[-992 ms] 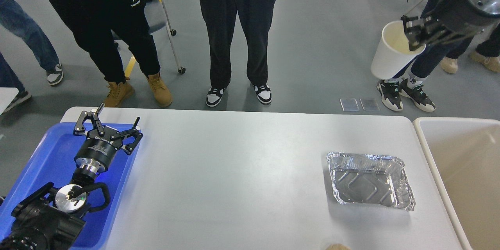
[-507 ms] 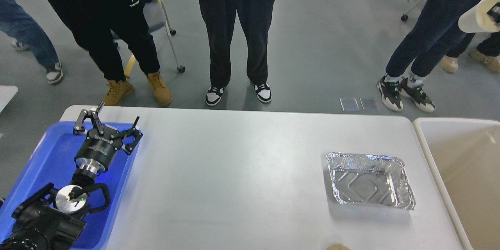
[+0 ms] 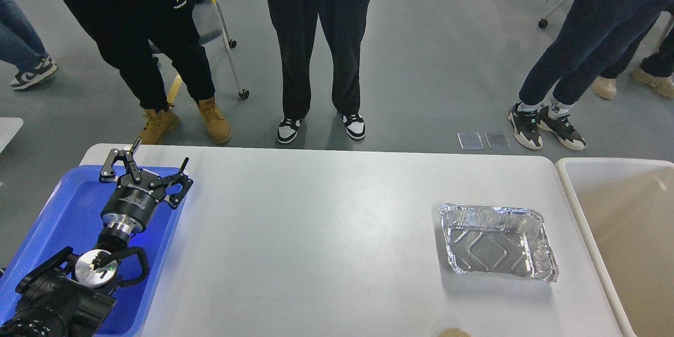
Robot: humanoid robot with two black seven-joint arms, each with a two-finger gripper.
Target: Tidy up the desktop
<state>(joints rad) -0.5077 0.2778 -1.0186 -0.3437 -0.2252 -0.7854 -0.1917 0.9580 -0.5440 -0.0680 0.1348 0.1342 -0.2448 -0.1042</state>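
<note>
At the table's (image 3: 326, 231) near edge, right of centre, a small tan rounded thing (image 3: 454, 333) just shows; too little of it is in view to tell what it is. The white table itself fills the lower half of the view, its near edge cut off by the bottom of the view and its far corners rounded. Over its near left corner lies a blue tray (image 3: 63, 210), reaching toward the far left corner. My left arm comes up across the tray, and the left pincer (image 3: 149, 169) hangs above the tray's far right part with its two black fingers spread apart and nothing between them. The right pincer is out of sight. Toward the right edge, about midway between near and far edges, a crinkled foil tray (image 3: 497, 242) sits flat on the table, open side up. Just beside the table's right edge stands a beige bin (image 3: 621, 231). Beyond the far edge several people (image 3: 316, 37) stand on the grey floor (image 3: 437, 52), seen only from the waist down.
</note>
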